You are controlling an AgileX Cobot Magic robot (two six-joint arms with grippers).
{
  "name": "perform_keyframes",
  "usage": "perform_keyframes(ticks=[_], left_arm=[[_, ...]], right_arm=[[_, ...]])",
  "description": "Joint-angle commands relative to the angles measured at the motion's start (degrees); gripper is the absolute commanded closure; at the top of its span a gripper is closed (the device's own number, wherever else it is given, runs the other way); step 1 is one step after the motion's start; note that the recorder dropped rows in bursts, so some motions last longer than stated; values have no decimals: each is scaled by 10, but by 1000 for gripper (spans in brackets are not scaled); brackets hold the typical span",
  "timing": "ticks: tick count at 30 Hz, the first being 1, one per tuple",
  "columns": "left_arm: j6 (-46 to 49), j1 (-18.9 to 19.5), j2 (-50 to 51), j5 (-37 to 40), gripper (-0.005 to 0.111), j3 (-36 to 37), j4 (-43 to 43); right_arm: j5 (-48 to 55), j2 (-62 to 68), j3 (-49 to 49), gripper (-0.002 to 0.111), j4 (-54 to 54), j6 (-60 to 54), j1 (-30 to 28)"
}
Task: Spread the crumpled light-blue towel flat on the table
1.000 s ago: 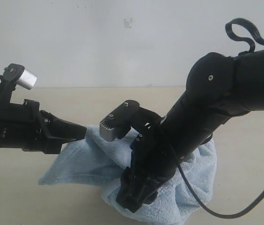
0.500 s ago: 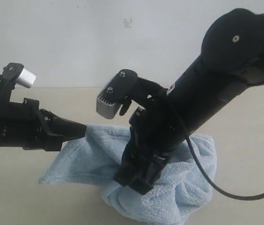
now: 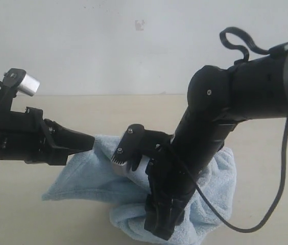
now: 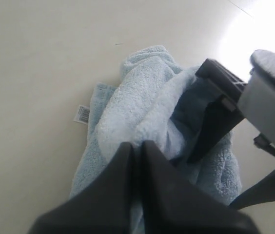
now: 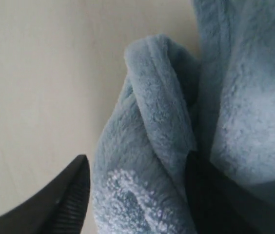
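Towel (image 3: 90, 178) sits bunched on the counter (image 3: 266, 204) between both arms; left hand (image 4: 136, 145) pinched shut on a raised fold, right hand (image 5: 137, 165) half open straddling a lower fold. Best close right on one layer, then pull apart low and evenly
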Motion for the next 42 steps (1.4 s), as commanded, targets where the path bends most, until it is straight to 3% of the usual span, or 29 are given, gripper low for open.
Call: perform_keyframes(ticks=[1,6,8,13,15,17,20,24,26,29,38,40,42], left_arm=[[3,0,2,-4,103,2,9],[3,0,2,-5,103,2,9],[3,0,2,-5,103,2,9],[3,0,2,-5,103,2,9],[3,0,2,-7,103,2,9],[3,0,2,-8,103,2,9],[3,0,2,-8,103,2,9],[3,0,2,-8,103,2,9],[3,0,2,-8,103,2,9],[3,0,2,-8,103,2,9],[3,0,2,-8,103,2,9],[3,0,2,-8,103,2,9],[4,0,2,-8,103,2,9]], right_arm=[[24,8,-2,53,-4,30,1],[24,3,-2,55,-5,86,1],[25,2,-3,64,-11,91,1],[27,2,-3,101,-31,91,1],[27,2,-3,107,-31,91,1],[27,2,-3,105,-31,91,1],[27,2,-3,90,-30,91,1],[14,2,-3,50,-6,85,1],[-7,2,-3,43,23,58,1],[-33,5,-2,45,56,-6,1],[-43,58,-2,47,50,-19,1],[-45,59,-2,55,49,-20,1],[-47,57,-3,75,46,-20,1]])
